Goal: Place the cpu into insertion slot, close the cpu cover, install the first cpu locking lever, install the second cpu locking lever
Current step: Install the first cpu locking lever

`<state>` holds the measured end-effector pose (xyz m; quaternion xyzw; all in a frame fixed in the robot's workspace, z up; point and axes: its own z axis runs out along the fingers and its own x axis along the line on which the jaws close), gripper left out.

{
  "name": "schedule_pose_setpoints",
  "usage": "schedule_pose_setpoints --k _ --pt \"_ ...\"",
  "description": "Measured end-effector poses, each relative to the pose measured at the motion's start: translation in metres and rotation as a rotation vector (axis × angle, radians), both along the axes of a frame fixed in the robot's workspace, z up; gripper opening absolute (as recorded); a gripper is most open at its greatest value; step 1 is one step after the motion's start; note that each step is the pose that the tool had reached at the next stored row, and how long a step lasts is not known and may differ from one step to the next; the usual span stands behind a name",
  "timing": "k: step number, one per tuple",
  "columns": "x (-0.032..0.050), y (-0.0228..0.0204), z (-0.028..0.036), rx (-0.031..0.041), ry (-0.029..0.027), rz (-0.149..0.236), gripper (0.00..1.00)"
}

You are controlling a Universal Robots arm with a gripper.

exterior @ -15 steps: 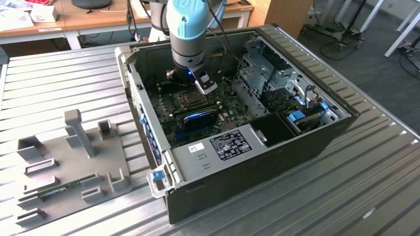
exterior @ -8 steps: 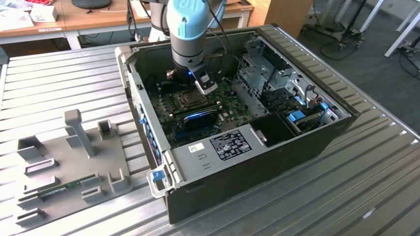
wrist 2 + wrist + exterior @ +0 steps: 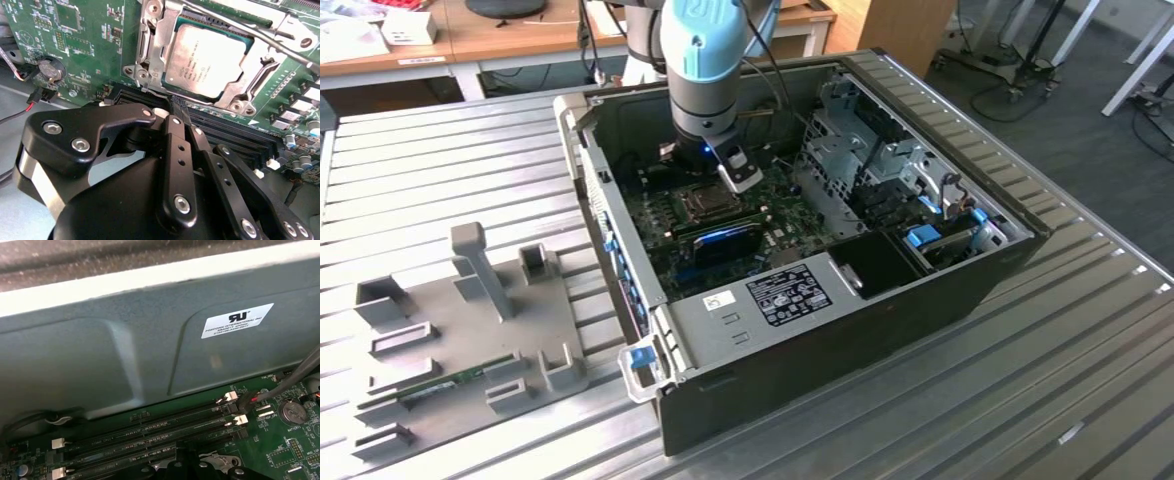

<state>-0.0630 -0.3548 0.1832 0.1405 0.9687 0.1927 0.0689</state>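
The cpu, a dull grey square, lies flat in the insertion slot on the green motherboard. The silvery cpu cover lies down around it, framing its metal top. A thin metal locking lever runs slanted along one side of the socket; whether it is latched I cannot tell. My gripper is shut with nothing between its black fingers. Its tip hovers over the dark memory slots just beside the socket's edge. In the exterior view the gripper hangs inside the open computer case, right above the socket.
The grey case wall stands close behind the memory slots. A metal drive cage fills the case on the exterior view's right. A grey fixture tray holding a memory stick lies on the slatted table at the exterior view's left.
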Motion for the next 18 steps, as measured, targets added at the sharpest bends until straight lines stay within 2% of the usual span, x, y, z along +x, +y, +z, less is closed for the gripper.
schedule_pose_setpoints --k 5,18 --pt "0.0 0.0 0.0003 0.0002 -0.0001 0.0 0.1" --pt "0.0 0.0 0.008 0.0 0.0 0.0 0.1"
